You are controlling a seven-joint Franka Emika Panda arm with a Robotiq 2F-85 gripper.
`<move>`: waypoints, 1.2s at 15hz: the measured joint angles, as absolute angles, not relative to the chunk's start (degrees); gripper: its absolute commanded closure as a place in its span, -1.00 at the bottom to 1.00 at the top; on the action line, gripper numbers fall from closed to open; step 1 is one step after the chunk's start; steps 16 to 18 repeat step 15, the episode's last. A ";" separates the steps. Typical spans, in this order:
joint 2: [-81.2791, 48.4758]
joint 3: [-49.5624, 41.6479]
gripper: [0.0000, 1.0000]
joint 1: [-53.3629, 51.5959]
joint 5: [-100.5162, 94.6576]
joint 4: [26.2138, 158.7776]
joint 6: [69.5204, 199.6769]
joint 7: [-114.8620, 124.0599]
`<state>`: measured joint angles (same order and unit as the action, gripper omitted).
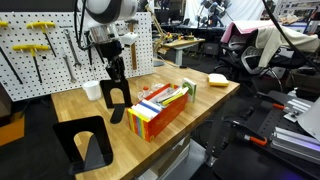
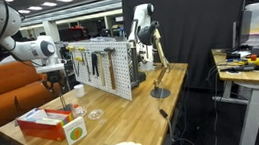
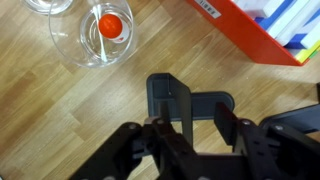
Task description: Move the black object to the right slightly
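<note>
black stand: the smaller black stand (image 3: 186, 100) is being seen upright on the wooden table (image 3: 60, 110), between the orange box (image 3: 245, 30) and the white cup (image 1: 92, 90), directly under the gripper (image 3: 198, 130).
jaws: the fingers are being held apart on either side of the upright panel; whether the pads are already pressing on it cannot be told, as dark metal is blending into dark fingers in the wrist view.
weight: it is being judged light, being thin bent sheet metal.
stiffness: it is being judged rigid; no give is being expected under a firm squeeze, and nothing about it is looking fragile.
surface: the painted metal is being judged smooth and slippery, so a grip across the flat faces of the panel is being favoured over one on its edges.
hold: the top of the upright panel, above the arch cut-out, is being judged the best place, with the foot being kept flat so that the stand can be slid rather than lifted.
risk: a sideways pull high on the panel is being judged likely to tip the stand over its foot.
black stands: two are being counted, the smaller one and a larger stand (image 1: 62, 135) at the table edge, well apart from it.
glass bowls: two are being counted in the wrist view, one glass bowl (image 3: 85, 45) holding a small white bottle with an orange cap (image 3: 111, 27), the second bowl (image 3: 50, 4) being cut off by the frame.
white bottles with an orange cap: one is being counted.
orange boxes: one is being counted.
white cups: one is being counted.
sponges: one yellow sponge (image 1: 217, 79) is being counted.
</note>
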<state>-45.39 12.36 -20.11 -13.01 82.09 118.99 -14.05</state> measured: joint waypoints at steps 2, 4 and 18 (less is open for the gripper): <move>-44.46 12.54 -0.94 -20.11 -12.68 82.35 119.29 -13.01; -42.74 12.92 -1.00 -20.11 -11.56 82.93 119.70 -11.92; -35.97 14.34 -1.00 -20.28 -5.25 87.84 121.26 -9.53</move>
